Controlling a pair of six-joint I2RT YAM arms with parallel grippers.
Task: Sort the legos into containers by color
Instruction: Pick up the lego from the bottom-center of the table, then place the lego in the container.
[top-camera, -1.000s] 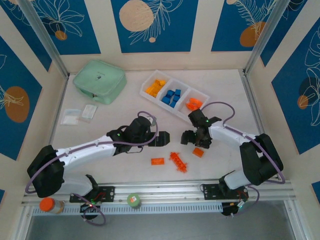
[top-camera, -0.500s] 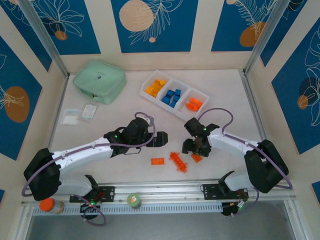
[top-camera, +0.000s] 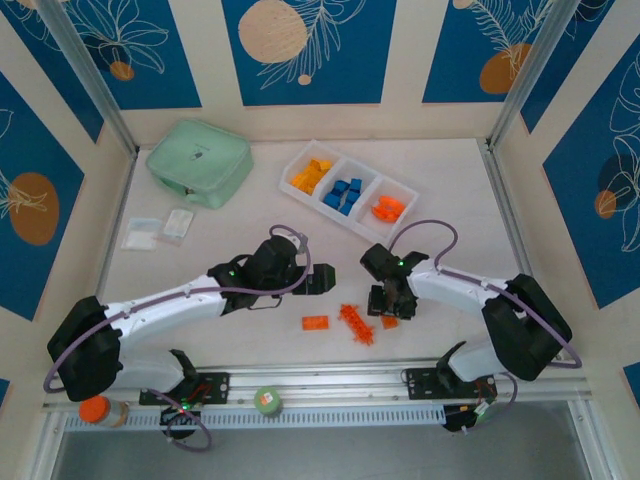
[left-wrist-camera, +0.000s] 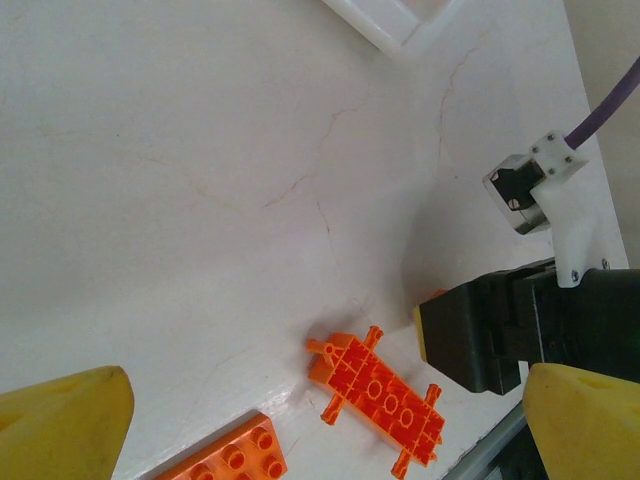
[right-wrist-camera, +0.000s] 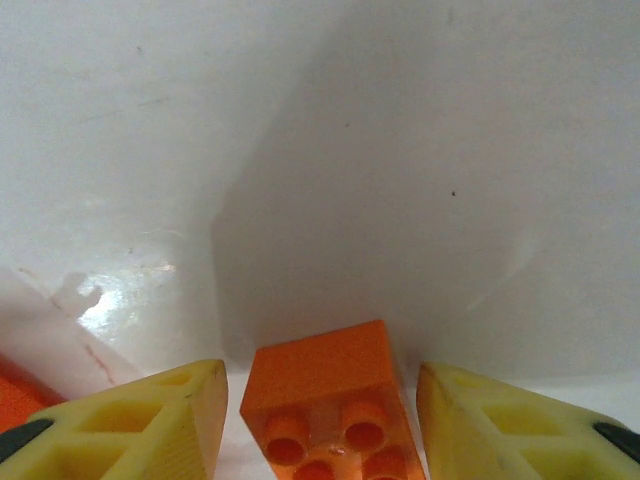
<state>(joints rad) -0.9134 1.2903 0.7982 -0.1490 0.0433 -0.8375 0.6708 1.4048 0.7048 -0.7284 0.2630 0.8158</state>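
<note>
Right wrist view: your right fingers (right-wrist-camera: 150, 425) stand partly open, one on each side of an orange brick (right-wrist-camera: 320, 390). A strip of bench (right-wrist-camera: 350, 150) shows on both sides of it, so nothing is gripped. The brick lies on the bench with its studs showing.

In the left wrist view, your left fingers (left-wrist-camera: 60, 425) are spread wide and hold nothing. Ahead of them lie a spiky orange plate (left-wrist-camera: 380, 385) and, just beside it, a flat orange piece (left-wrist-camera: 225, 455) at the bottom edge.

From the top, all three loose pieces sit near the front of the bench, well apart from the tray (top-camera: 296, 164). Its left compartment holds yellow-orange legos, the middle blue and the right orange-red. A mint case (top-camera: 198, 160) lies left of the tray.
</note>
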